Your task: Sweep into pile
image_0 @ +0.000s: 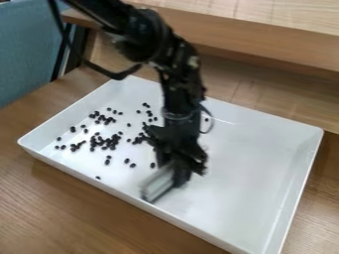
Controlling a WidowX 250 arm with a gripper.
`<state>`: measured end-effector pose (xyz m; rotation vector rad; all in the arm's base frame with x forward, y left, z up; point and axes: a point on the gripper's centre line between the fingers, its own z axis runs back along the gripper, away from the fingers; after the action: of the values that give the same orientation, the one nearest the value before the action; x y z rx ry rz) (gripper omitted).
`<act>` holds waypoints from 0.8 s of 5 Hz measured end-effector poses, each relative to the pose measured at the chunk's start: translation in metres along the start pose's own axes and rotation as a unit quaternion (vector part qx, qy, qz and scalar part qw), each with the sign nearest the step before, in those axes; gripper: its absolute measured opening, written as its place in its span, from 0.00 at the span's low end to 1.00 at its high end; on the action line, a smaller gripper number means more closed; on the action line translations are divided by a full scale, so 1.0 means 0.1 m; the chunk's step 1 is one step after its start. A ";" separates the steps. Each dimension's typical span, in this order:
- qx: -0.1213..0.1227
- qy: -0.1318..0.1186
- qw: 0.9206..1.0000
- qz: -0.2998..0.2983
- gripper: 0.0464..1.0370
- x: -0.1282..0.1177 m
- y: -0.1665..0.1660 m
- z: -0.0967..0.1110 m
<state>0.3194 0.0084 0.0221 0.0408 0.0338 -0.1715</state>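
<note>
Camera view, looking down at a slant: the black arm comes in over the far side of the tray (252, 154), and its tool (176, 171) hangs down over the middle of it, clamped on the pale sweeper (157, 184). The sweeper's long axis slants, its upper end beside the tool and its lower end pointing toward the tray's near wall and a little to the view's left. It looks like a flat, straight-sided blade, whitish grey with a dark lower edge; it is blurred, so I cannot tell whether it touches the tray's floor.

Small, roundish, dark beans (106, 143) lie loosely scattered over the left half of the tray, thickest around the middle of that half, with a few single ones toward the near wall. One lies just beside the sweeper, and at least one more lies on the other side of the arm.

The tray is a smooth, glossy white rectangle with raised walls and rounded corners, set at an angle on the brown wood-grain table (73, 208). Behind the tray runs a wooden ledge (265, 47), and beyond its left corner is a blue-green surface (27, 49). A black cable (109, 74) loops beside the arm.
</note>
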 end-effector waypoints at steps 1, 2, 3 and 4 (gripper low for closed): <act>0.007 -0.003 1.000 -0.023 0.36 -0.09 0.23 -0.01; 0.008 -0.008 0.998 -0.062 0.36 -0.16 0.58 -0.02; 0.001 -0.020 0.996 -0.090 0.36 -0.10 0.88 -0.04; 0.004 -0.025 0.995 -0.099 0.36 0.08 1.07 -0.05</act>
<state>0.3456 0.1127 0.0213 0.0414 -0.0133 -0.3704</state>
